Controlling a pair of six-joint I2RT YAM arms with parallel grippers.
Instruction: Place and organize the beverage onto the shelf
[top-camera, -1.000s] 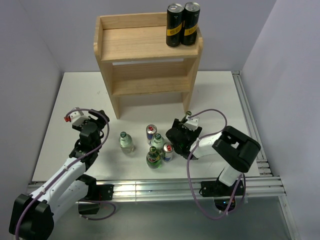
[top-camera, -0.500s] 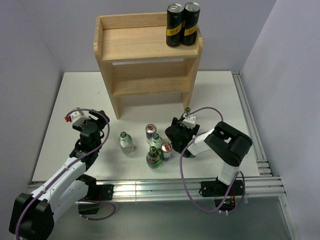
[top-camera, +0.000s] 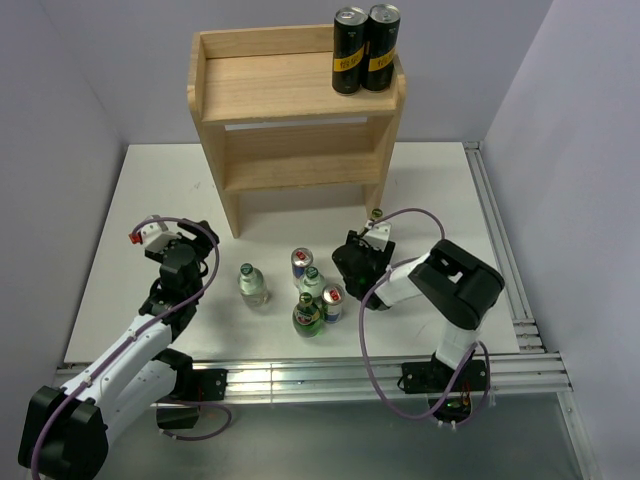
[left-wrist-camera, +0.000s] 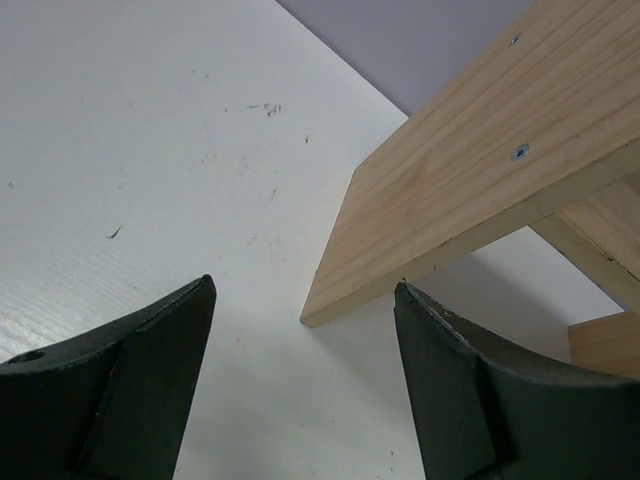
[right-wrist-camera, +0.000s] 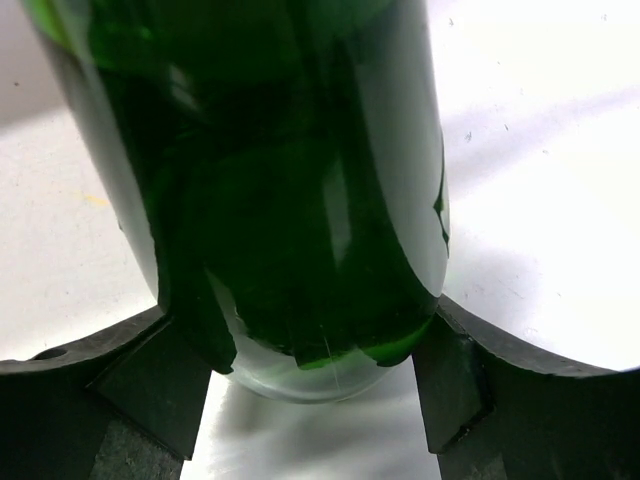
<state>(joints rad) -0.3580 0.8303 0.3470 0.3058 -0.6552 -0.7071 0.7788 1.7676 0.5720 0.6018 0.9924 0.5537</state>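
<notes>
The wooden shelf (top-camera: 300, 90) stands at the back of the table; its side panel (left-wrist-camera: 470, 190) shows in the left wrist view. In front of it stand a clear bottle (top-camera: 253, 283), a can (top-camera: 302, 265), a second clear bottle (top-camera: 314, 283), a green bottle (top-camera: 308, 315) and another can (top-camera: 333, 302). My right gripper (top-camera: 345, 272) sits just right of this group. In its wrist view the right gripper (right-wrist-camera: 300, 310) is shut on another dark-green bottle (right-wrist-camera: 290, 180), a finger against each side; the top view hides all but the top of that bottle. My left gripper (top-camera: 198, 238) (left-wrist-camera: 305, 290) is open and holds nothing.
Two tall black-and-yellow cans (top-camera: 350, 50) (top-camera: 380, 45) stand on the right end of the shelf's top board. A metal rail (top-camera: 495, 240) runs along the table's right edge. Purple cables loop over both arms.
The right gripper slid a little toward the shelf and its jaws closed from wide open onto the dark-green bottle. The left arm has not moved.
</notes>
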